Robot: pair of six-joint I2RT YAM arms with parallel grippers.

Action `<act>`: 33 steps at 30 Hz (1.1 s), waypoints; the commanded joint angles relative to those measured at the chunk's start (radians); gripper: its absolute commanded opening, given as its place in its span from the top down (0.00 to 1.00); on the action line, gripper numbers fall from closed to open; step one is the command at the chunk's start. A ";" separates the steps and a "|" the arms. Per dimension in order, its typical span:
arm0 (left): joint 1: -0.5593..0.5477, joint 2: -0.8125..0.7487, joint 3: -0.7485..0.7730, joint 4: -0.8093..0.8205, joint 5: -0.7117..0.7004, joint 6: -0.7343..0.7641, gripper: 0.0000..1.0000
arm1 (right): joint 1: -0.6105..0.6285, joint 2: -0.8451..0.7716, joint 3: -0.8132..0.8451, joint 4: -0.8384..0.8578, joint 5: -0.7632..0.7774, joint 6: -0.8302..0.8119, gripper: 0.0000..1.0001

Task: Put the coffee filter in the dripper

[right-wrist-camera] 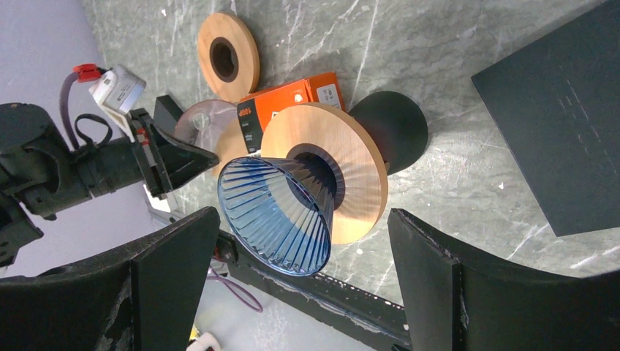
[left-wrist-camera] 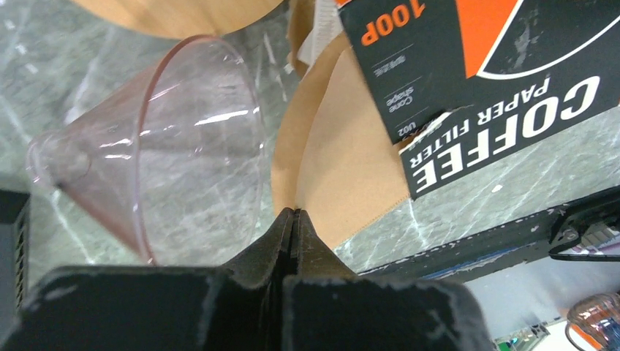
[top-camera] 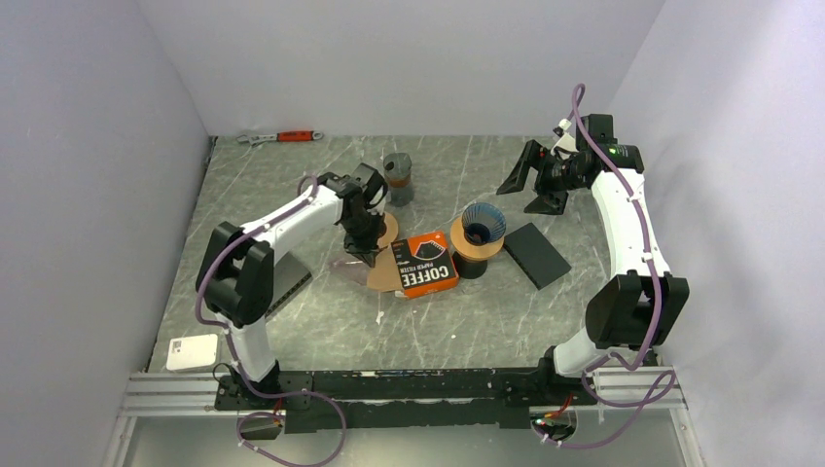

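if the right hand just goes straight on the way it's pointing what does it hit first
Probably the blue dripper, seated in its wooden ring stand: in the wrist view it sits centred ahead of the open right hand. How far off it is remains unclear.

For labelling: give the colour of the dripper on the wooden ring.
Blue dripper; clearest in right wrist view.

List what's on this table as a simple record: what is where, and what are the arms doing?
blue dripper: upright in a wooden ring stand
clear dripper: lying on its side
paper filter: flat, partly under the filter box
left end effector: shut, tips at the filter's edge; grip unclear
right end effector: open, holding nothing
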 commanded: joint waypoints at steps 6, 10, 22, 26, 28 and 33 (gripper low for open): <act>-0.003 -0.108 0.058 -0.112 -0.123 -0.013 1.00 | -0.004 -0.003 0.046 -0.002 0.003 -0.011 0.09; -0.003 -0.149 0.072 -0.144 -0.146 0.027 1.00 | -0.004 -0.004 0.051 -0.003 0.008 -0.010 0.09; -0.003 -0.248 0.248 -0.092 -0.154 0.124 1.00 | -0.004 -0.014 0.095 0.000 0.039 0.004 0.09; -0.003 -0.219 0.332 -0.081 -0.127 0.124 1.00 | -0.004 -0.011 0.115 -0.007 0.048 0.002 0.09; -0.003 -0.200 0.331 -0.085 -0.111 0.121 1.00 | -0.004 -0.014 0.113 -0.007 0.047 0.002 0.09; -0.003 -0.152 0.302 -0.106 -0.056 0.088 0.82 | -0.005 -0.017 0.101 -0.003 0.044 0.001 0.09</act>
